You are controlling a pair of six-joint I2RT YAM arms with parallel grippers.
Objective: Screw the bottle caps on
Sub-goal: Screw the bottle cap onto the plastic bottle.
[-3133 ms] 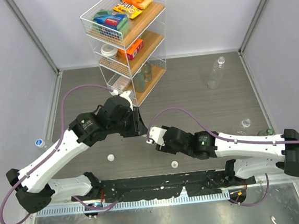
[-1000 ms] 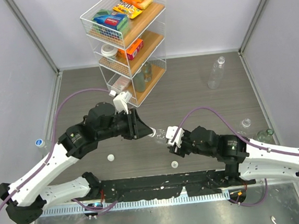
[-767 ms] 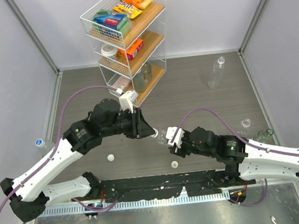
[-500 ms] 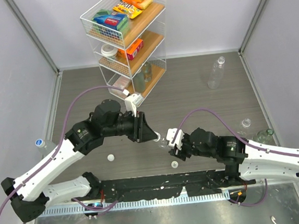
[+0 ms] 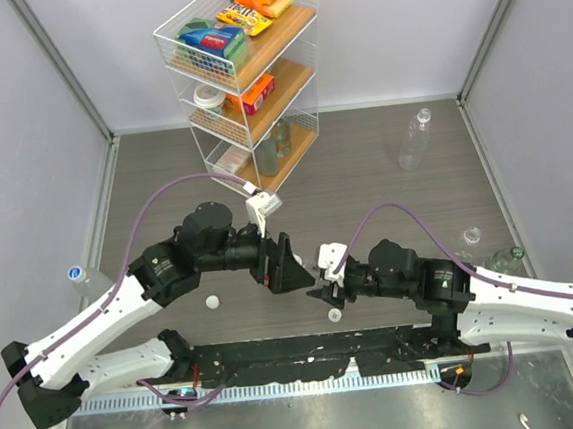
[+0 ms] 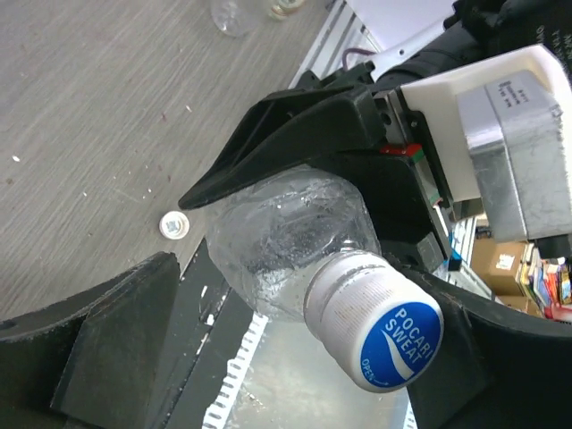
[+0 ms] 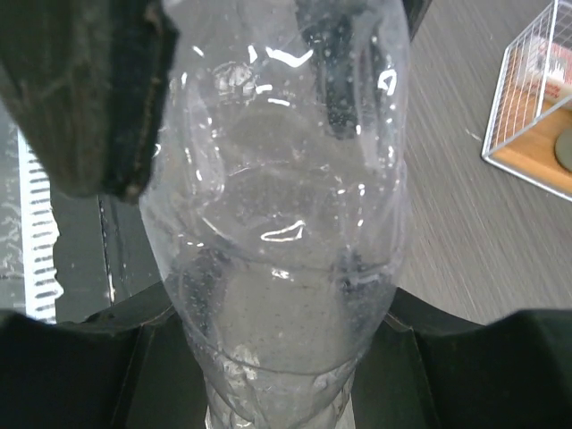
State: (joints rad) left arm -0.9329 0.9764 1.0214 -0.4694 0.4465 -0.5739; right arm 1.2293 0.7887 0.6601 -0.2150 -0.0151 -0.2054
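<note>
Now the clear ribbed plastic bottle point(image 6: 286, 237) is pinched by the right fingers point(image 6: 295, 134); its blue-topped white cap point(image 6: 380, 326) is pointed between spread left fingers point(image 6: 107, 349).

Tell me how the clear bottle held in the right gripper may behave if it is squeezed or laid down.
The bottle probably dents easily: its clear walls look thin and crinkled. No liquid level shows inside, so it is likely light. Its round body may roll if laid down.
</note>
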